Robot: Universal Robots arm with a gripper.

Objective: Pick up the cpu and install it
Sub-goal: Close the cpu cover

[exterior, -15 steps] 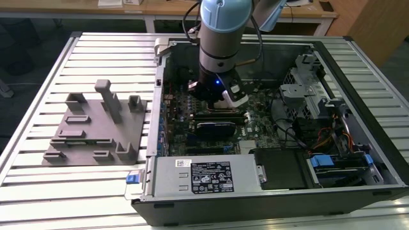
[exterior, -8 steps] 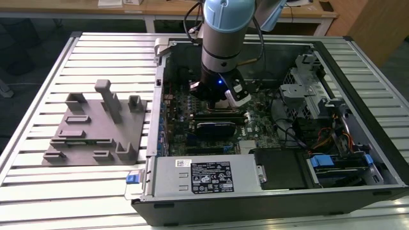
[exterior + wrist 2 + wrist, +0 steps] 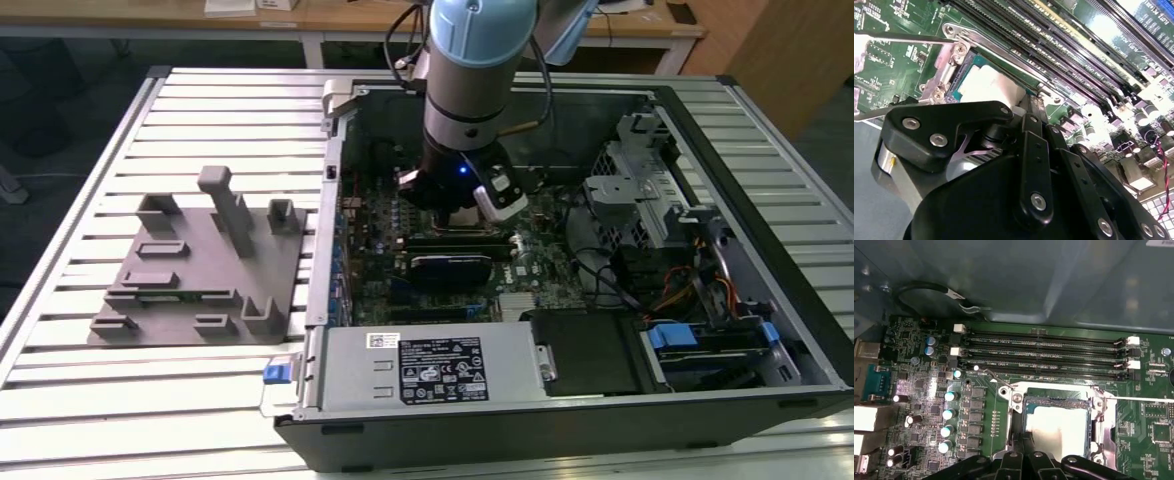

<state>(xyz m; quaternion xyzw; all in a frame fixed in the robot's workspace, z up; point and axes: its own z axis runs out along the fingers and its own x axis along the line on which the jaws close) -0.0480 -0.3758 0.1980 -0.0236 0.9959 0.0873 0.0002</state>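
The cpu, a flat square chip with a silvery-white top, lies in the metal-framed socket on the green motherboard. In the second wrist view the cpu shows just beyond the black finger links. My gripper is down at the socket, shut, its tips together at one edge of the chip and not around it. In the exterior view the arm reaches straight down into the open computer case, and the gripper sits over the middle of the board. The socket's thin lever stands raised.
Long black memory slots run beside the socket, and a row of capacitors stands on its other side. The power supply fills the case's near side. Drive bays and cables are toward the exterior view's right. A grey fixture sits on the slatted table.
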